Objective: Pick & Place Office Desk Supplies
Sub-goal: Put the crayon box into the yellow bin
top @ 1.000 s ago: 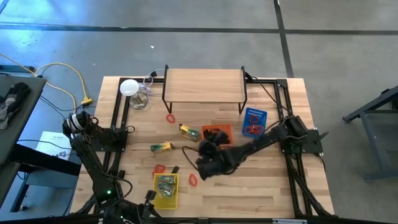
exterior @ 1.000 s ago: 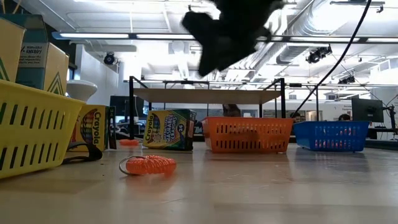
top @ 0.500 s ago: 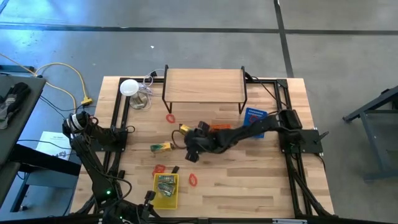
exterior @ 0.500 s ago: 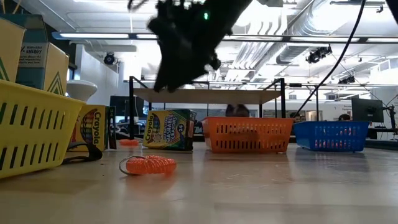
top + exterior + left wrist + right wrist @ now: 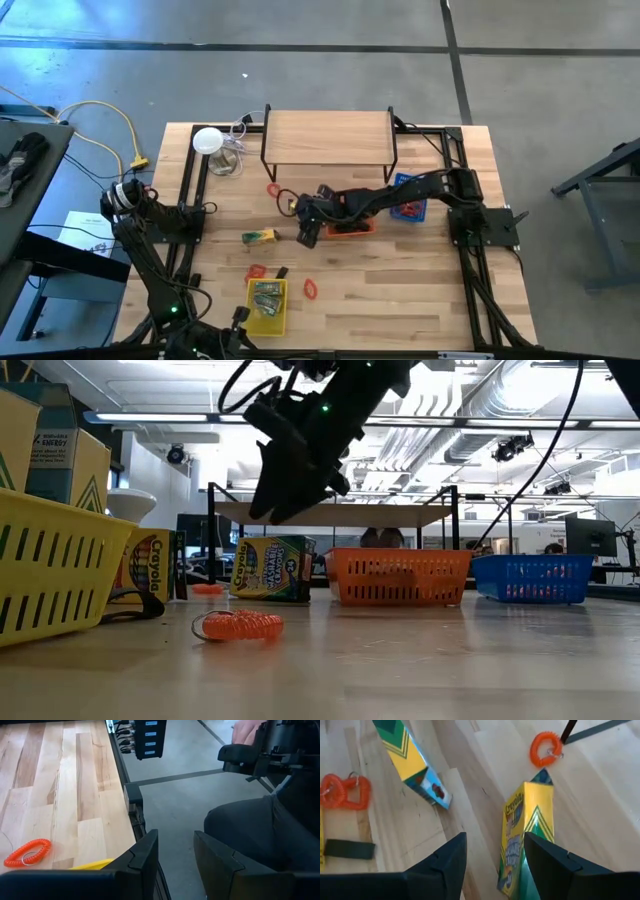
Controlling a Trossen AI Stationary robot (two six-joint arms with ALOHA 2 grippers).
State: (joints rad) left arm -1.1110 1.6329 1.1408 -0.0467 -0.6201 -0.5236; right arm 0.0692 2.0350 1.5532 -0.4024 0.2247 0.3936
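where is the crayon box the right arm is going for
In the high view the crayon box lies mid-table, just left of the orange basket, under the right tool, whose open fingers hover above it.

The right end effector (image 5: 306, 222) has swung back over the crayon pack (image 5: 298, 209).

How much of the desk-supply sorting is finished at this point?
Done: packs sit in the yellow basket, items in the orange basket and blue basket. In hand: the open right tool hovers over a crayon pack. Left: another crayon pack and red coils.
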